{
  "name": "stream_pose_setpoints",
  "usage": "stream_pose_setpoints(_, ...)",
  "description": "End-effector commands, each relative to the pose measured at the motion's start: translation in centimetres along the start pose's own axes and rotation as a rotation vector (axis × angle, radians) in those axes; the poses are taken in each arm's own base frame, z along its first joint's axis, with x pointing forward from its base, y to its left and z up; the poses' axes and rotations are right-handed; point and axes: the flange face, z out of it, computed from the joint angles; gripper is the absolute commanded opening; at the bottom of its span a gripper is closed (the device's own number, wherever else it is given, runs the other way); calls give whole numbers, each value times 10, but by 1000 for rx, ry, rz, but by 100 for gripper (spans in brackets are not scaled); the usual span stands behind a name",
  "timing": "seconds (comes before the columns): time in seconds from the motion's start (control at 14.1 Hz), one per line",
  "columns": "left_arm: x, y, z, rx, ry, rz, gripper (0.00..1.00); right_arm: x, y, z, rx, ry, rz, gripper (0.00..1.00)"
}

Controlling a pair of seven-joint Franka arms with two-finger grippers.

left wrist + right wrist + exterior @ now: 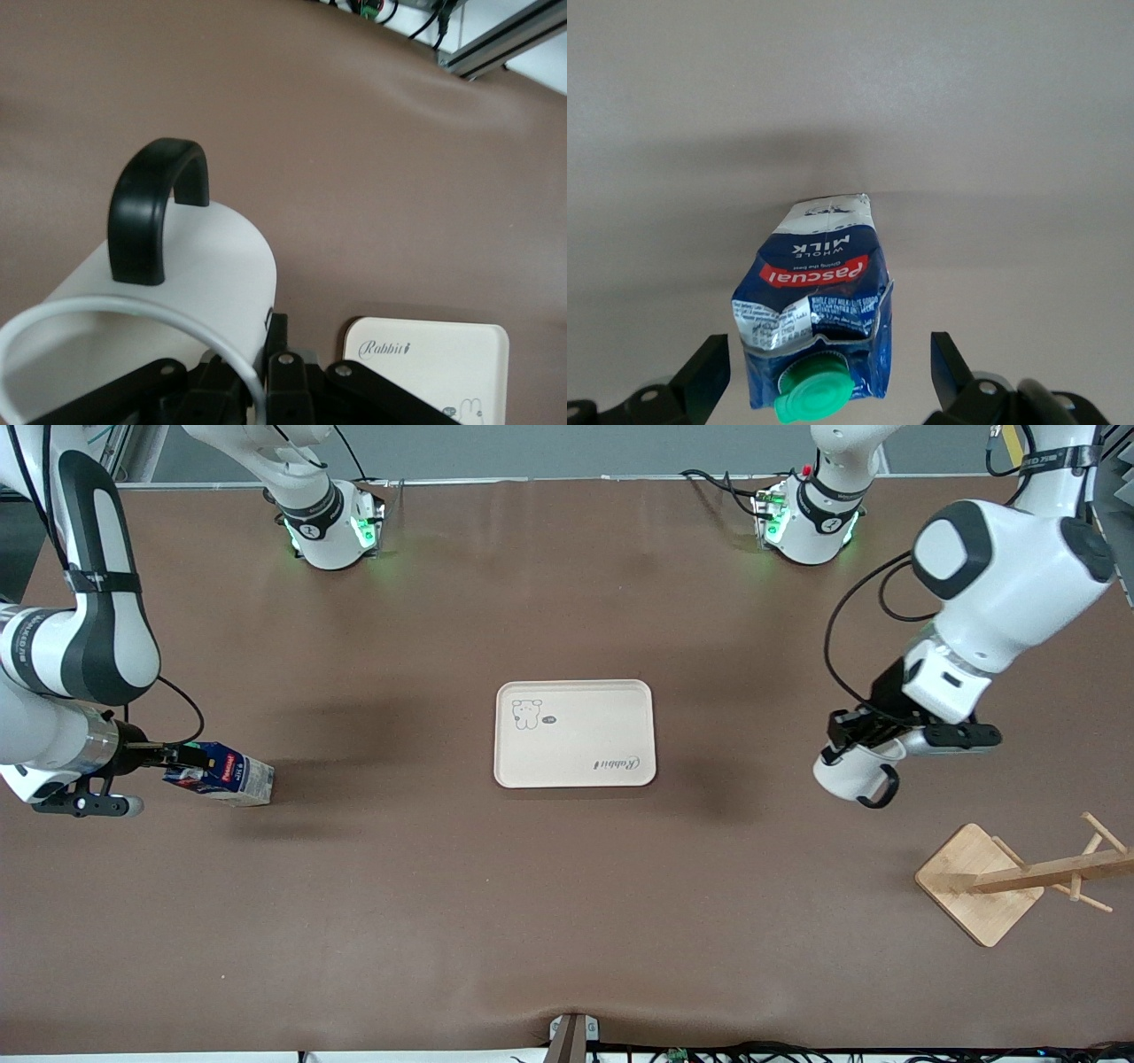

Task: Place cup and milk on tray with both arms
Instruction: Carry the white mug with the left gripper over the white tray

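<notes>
The milk [226, 775], a dark-blue carton with a red label, stands upright on the table toward the right arm's end. My right gripper [182, 760] is open at its green cap [813, 396]. Its fingers [704, 376] stand on either side of the carton [819, 292], apart from it. My left gripper [855, 735] is shut on the rim of the white cup [846, 775] and holds it tilted over the table toward the left arm's end. In the left wrist view the cup [195, 283] fills the foreground, its black handle [155, 204] facing the camera. The cream tray [574, 733] lies at mid-table and holds nothing.
A wooden mug rack [1001, 877] stands nearer the front camera than the cup, at the left arm's end. A corner of the tray [434, 363] shows past the cup in the left wrist view. The arm bases [332, 531] are at the table's edge.
</notes>
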Motion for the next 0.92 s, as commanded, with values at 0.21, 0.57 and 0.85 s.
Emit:
stream_pose_setpoints(0.21, -34, 68, 31, -2, -65, 43, 0, -2, 3, 16, 22, -1, 0, 100)
stream_pose_setpoints(0.57, -63, 117, 67, 55, -108, -10, 0, -6, 1, 44, 29, 22, 4, 100)
stream_pose_setpoints(0.85, -90, 147, 106, 106, -136, -69, 0, -5, 1, 56, 31, 2, -3, 98)
